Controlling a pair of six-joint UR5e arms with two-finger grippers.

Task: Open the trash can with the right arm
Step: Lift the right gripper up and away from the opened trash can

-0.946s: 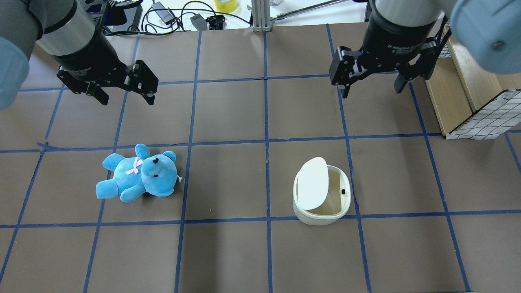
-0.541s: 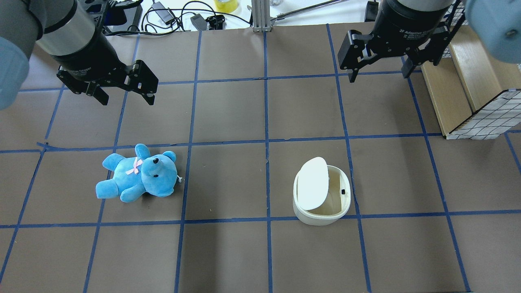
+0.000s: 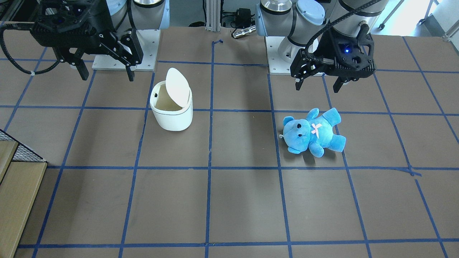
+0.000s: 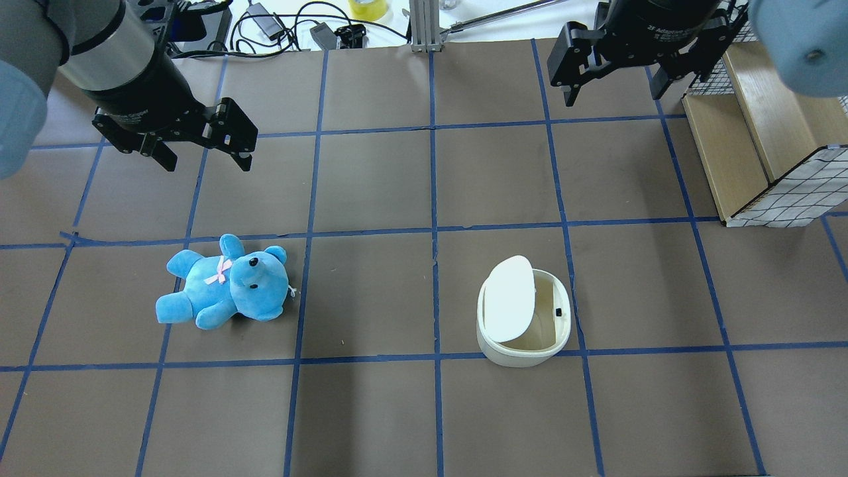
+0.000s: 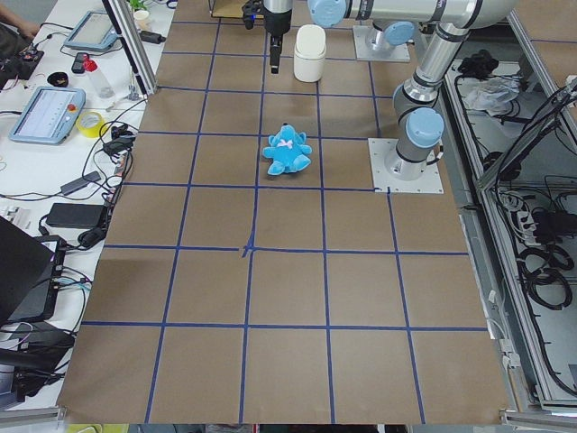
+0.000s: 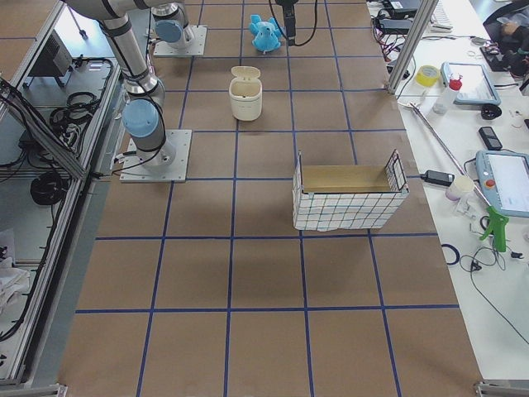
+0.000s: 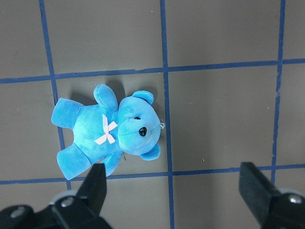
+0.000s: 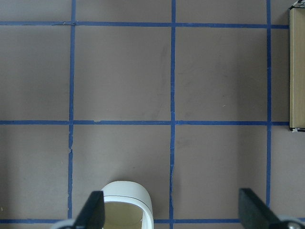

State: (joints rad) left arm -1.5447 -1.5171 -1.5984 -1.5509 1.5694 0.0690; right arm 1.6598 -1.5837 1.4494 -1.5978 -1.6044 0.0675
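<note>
The trash can [image 4: 517, 358] stood well apart from the right gripper [image 4: 613, 99], at about 7 o'clock from it in the overhead view. Its lid [image 4: 509, 298] was tipped up along the 9 o'clock rim. The left gripper [image 4: 207, 164] was farther off. Both sets of jaws were released and empty.

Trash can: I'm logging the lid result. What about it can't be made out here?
- Inside floor: overhead view, the tilted lid covers much of the trash can opening.
- Body: right wrist view, cut off by the bottom edge.
- Hinge: side views, too small.
</note>
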